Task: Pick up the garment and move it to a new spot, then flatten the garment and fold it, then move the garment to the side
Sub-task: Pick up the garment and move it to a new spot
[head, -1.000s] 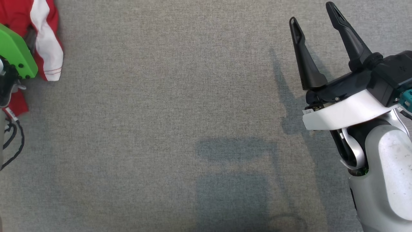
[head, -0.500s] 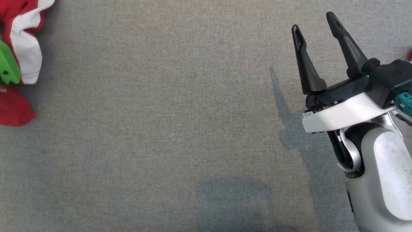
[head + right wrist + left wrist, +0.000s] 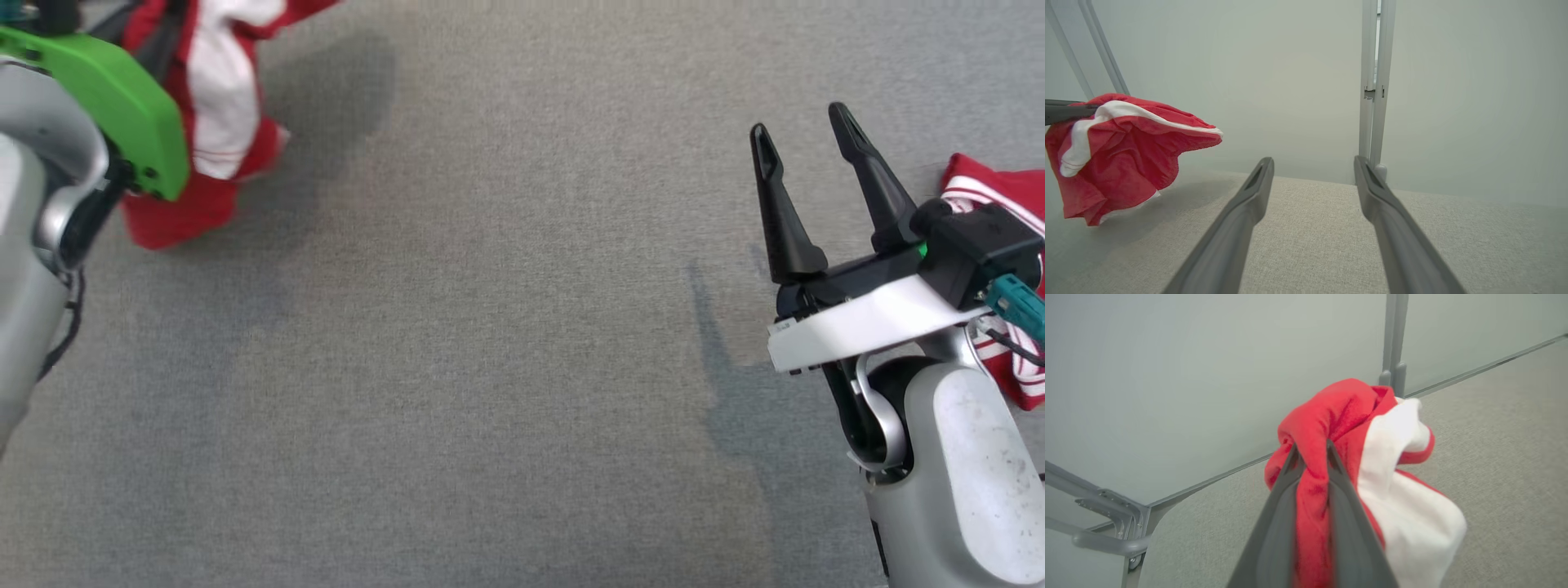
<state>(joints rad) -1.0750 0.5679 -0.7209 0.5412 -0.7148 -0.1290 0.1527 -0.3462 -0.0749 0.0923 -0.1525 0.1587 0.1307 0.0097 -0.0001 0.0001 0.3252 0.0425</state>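
Head view: red-and-white garment (image 3: 216, 122) hangs bunched at the upper left, just beside the left arm's green plate (image 3: 122, 114) and above its pale forearm (image 3: 24, 245), throwing a shadow to its right on the grey fabric surface (image 3: 490, 367). The right gripper (image 3: 804, 135) stands at the right with its two dark fingers spread wide and nothing between them. A striped cloth (image 3: 992, 192), red and white, lies behind it at the right edge. Against half a second ago the whole picture has shifted, so the camera has moved: the right gripper sits lower in frame, the striped cloth has come into view, and the garment and green plate show further in from the left edge, where before only a strip of them showed.

Left wrist view: the left gripper (image 3: 1309, 447) is clamped nearly shut on a red fold of the garment, which bulges past the fingertips, its white part hanging to the right; a pale wall panel (image 3: 1188, 375) stands behind.

Right wrist view: the right gripper's fingers (image 3: 1249, 196) stand apart, empty, over the surface. The garment is at the left, held up by a dark finger at the edge.
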